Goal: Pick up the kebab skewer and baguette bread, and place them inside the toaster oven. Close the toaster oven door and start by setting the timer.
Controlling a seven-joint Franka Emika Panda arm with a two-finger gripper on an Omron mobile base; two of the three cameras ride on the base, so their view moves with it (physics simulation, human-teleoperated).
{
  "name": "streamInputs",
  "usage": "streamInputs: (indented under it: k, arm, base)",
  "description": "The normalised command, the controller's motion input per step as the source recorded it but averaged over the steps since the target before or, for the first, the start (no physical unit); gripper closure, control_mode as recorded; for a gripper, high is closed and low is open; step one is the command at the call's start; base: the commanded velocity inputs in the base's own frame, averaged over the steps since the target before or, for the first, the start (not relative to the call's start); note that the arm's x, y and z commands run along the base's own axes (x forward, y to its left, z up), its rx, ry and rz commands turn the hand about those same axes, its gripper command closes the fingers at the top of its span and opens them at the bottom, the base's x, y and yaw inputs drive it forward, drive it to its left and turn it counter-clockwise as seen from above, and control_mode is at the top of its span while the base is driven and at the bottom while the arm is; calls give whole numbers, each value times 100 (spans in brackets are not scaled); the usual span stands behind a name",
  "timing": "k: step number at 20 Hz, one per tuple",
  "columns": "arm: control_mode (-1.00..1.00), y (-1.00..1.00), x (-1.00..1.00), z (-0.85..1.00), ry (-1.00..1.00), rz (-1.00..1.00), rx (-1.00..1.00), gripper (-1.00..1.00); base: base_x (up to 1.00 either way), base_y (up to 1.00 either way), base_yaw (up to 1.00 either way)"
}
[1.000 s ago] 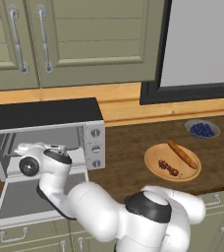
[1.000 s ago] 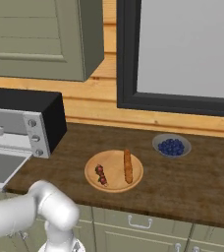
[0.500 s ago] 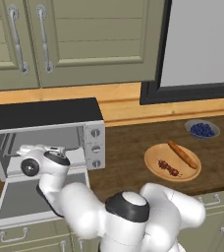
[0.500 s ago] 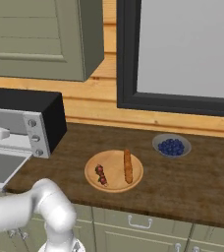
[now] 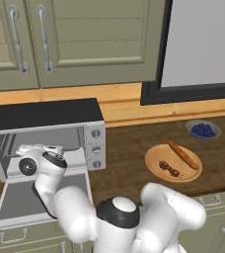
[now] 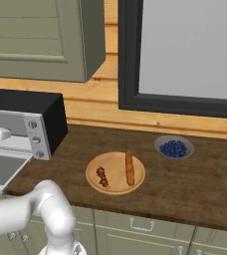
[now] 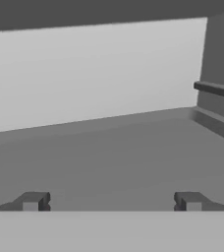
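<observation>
At the far left of the counter (image 5: 129, 153) stands the toaster oven (image 5: 50, 132), its black top facing up and 3 knobs down its right-hand panel. The toaster oven door (image 5: 40, 200) is folded down flat toward the cabinets, its grey window facing up. The arm's wrist sits just above that door, at the mouth of the opening, with the hand pointing into the cavity. In the hand view the gripper (image 7: 112, 202) looks across the bare grey oven floor toward the back wall; its 2 fingertips (image 7: 33, 201) stand wide apart with nothing between them. Right of the oven, well apart from it, a round wooden plate (image 5: 156, 157) holds the kebab skewer (image 5: 168, 168) on its left half and the baguette bread (image 5: 183, 154) on its right half, lying side by side, not touching. Further right and back sits a small bowl of blueberries (image 5: 203, 130)
</observation>
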Motion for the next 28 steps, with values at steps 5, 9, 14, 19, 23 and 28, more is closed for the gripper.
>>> streamInputs:
  k: [5,9,14,19,23,28]
  arm:
    - [-100,0,-30,-65,9,0,-8,-100]
    - [-100,5,-58,-73,27,0,-5,-100]
    - [-100,2,-65,-58,37,0,0,-100]
    - [-100,0,-64,-63,41,0,0,-100]
    - [-100,0,-68,-64,41,0,0,-100]
    - [-100,-2,-72,-45,35,0,0,-100]
  base:
    - [0,0,0]
    - [0,0,0]
    - [0,0,0]
    - [0,0,0]
    - [0,0,0]
    - [0,0,0]
